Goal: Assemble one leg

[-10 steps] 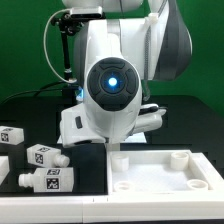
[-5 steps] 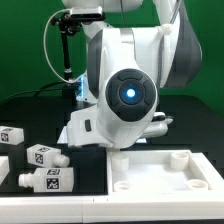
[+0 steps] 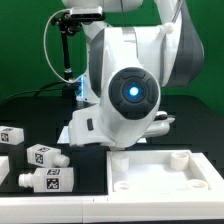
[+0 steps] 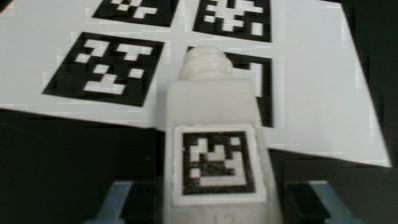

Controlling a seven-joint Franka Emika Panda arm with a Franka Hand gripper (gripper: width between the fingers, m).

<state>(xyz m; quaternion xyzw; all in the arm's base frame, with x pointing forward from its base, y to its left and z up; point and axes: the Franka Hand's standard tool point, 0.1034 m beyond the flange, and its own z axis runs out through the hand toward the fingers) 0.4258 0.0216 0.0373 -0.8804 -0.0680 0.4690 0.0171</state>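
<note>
The hand [image 4: 214, 200] grips a leg [image 4: 215, 130] — over the marker board [image 4: 54, 50].

The arm [image 3: 130, 90] hangs low, its fingers [image 4: 118, 200] closed on the leg [image 4: 214, 140].

From my exterior view I get even, bright light, sharp focus, a blue glow on the arm [image 3: 133, 92], white tray [image 3: 165, 185] nearly washed out, wrist view softer, leg [image 4: 214, 130] close and blurred, marker board [image 4: 54, 60] glaring white, dark corners.
</note>
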